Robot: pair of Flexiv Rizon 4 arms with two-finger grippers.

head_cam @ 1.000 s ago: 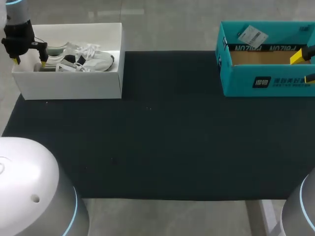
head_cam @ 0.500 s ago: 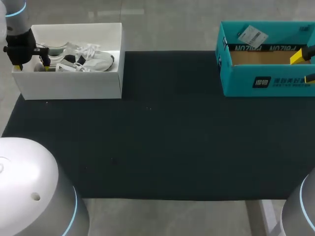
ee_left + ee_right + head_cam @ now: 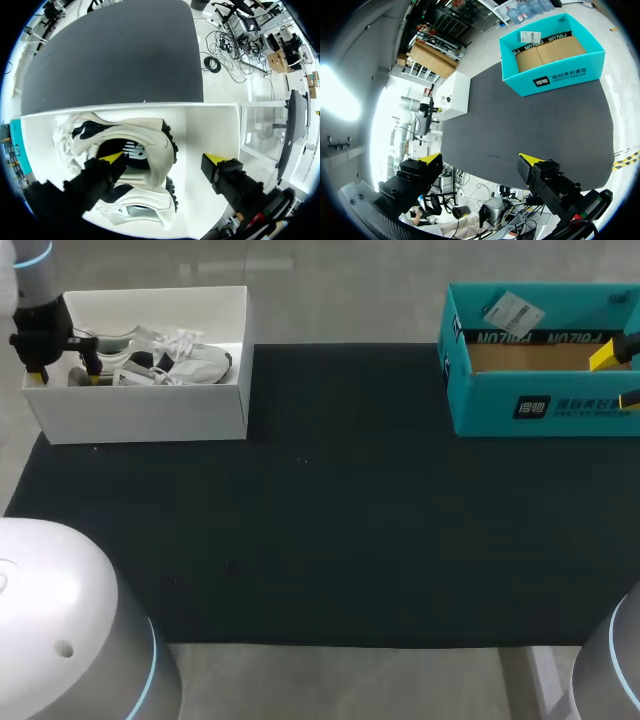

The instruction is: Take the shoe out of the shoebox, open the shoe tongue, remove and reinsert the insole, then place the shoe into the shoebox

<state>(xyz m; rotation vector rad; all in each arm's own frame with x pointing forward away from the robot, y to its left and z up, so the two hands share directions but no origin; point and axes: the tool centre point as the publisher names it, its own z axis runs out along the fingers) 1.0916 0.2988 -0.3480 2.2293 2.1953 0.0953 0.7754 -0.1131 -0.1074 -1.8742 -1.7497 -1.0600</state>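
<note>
As it descended, left end effector (image 3: 65,376) neared shoe (image 3: 195,360).

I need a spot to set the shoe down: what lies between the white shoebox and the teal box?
Only bare black mat; the head view shows nothing on it between the white shoebox and the teal box.

Shoebox (image 3: 150,412): matt white card. Shoe (image 3: 195,362): white cloth, smooth panels. Counter (image 3: 330,530): matt black, cloth-like cover. Teal box (image 3: 500,400): smooth printed card, raw brown inside.
</note>
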